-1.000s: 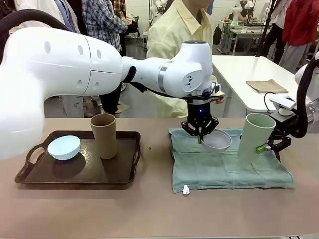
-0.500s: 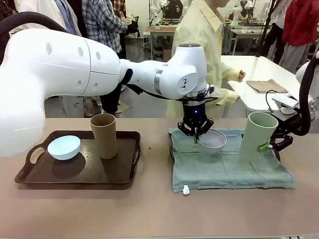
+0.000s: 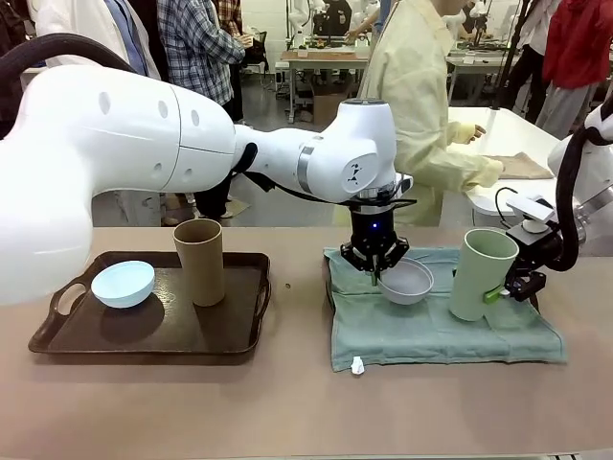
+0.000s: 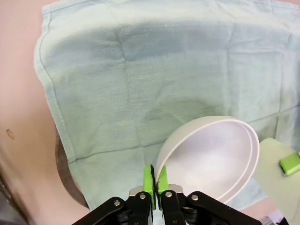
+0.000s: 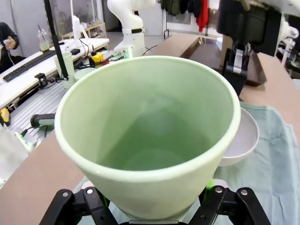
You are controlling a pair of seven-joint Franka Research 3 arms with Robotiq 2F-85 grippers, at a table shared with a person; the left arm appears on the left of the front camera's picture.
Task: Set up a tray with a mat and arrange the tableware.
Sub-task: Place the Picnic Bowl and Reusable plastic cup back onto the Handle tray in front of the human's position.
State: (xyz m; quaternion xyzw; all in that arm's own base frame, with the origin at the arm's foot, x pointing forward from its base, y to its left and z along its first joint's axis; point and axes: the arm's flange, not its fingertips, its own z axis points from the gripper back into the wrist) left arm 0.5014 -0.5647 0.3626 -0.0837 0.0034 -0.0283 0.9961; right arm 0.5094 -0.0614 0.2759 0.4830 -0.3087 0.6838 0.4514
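On the desk's (image 3: 287, 402) left in the front view, the tray (image 3: 57, 331) holds a blue bowl (image 3: 123, 284) and an upright tan cup (image 3: 199, 261). The left end effector (image 3: 380, 271) is clamped on the grey bowl's (image 3: 409, 283) rim, the bowl tilted over the mat (image 3: 431, 331). The right end effector (image 3: 498, 290) grips the tilted green cup (image 3: 479, 273) at the mat's right side.

Left wrist: the pads (image 4: 148, 180) pinch the grey bowl's (image 4: 211, 159) rim, with the mat (image 4: 140, 70) beneath.

Right wrist: the fingers clasp the green cup (image 5: 150, 126); the grey bowl (image 5: 241, 136) is just beside it.
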